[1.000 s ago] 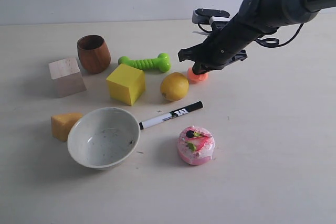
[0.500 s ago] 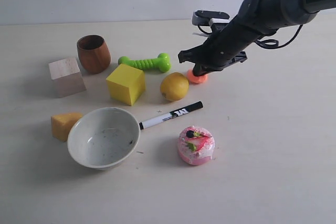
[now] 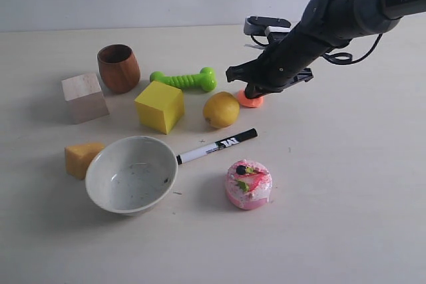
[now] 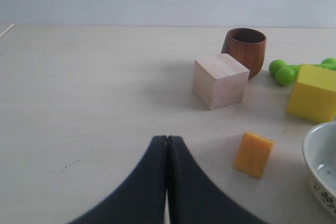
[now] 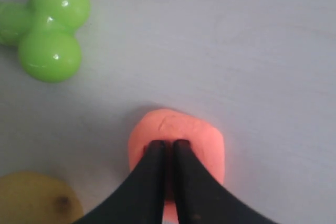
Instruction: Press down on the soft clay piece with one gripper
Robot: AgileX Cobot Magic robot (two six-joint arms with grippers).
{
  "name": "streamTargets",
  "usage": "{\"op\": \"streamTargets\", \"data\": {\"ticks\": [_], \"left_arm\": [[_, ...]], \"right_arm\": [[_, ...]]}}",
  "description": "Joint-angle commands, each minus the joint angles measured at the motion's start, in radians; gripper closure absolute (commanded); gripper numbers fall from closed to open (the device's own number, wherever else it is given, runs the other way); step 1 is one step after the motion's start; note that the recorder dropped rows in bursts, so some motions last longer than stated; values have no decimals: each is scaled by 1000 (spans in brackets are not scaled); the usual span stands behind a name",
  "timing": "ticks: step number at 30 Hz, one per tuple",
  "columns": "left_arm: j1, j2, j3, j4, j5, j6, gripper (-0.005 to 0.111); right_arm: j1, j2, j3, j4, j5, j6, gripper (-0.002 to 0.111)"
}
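Observation:
The soft clay piece is a flattened salmon-orange lump on the table, just right of the lemon. My right gripper comes down on it from above. In the right wrist view its two black fingertips stand almost together and sink into the top of the clay piece, so that my right gripper is shut, pressing rather than holding. My left gripper is shut and empty, high over bare table, and stays outside the exterior view.
A green dumbbell toy lies behind the lemon. A marker, a pink cake and a white bowl are nearer the front. A yellow cube, wooden cup, wooden block and cheese wedge stand to the left.
The right gripper has sunk a little lower onto the clay, which now looks flatter and more covered by the fingers. Nothing else has moved.

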State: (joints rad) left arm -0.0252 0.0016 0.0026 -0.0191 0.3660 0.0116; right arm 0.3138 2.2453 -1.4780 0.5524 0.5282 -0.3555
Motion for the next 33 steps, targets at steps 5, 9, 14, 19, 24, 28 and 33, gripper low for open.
{"op": "streamTargets", "data": {"ticks": [5, 9, 14, 19, 24, 28, 33], "left_arm": [[-5, -2, -3, -3, -11, 0, 107], [-5, -2, -3, -3, -11, 0, 107], [-5, -2, -3, -3, -11, 0, 107], [-5, -2, -3, -3, -11, 0, 107], [-5, -2, -3, -3, -11, 0, 107], [-5, -2, -3, -3, -11, 0, 107], [-5, -2, -3, -3, -11, 0, 107]], "right_arm": [[-1, 4, 5, 25, 7, 1, 91], [-1, 4, 5, 25, -1, 1, 94], [-1, 4, 5, 25, -1, -1, 102], [-1, 2, 5, 25, -5, -3, 103], [-1, -11, 5, 25, -5, -11, 103], [-1, -20, 5, 25, -9, -11, 103], [-1, -19, 5, 25, -5, -11, 103]]}}
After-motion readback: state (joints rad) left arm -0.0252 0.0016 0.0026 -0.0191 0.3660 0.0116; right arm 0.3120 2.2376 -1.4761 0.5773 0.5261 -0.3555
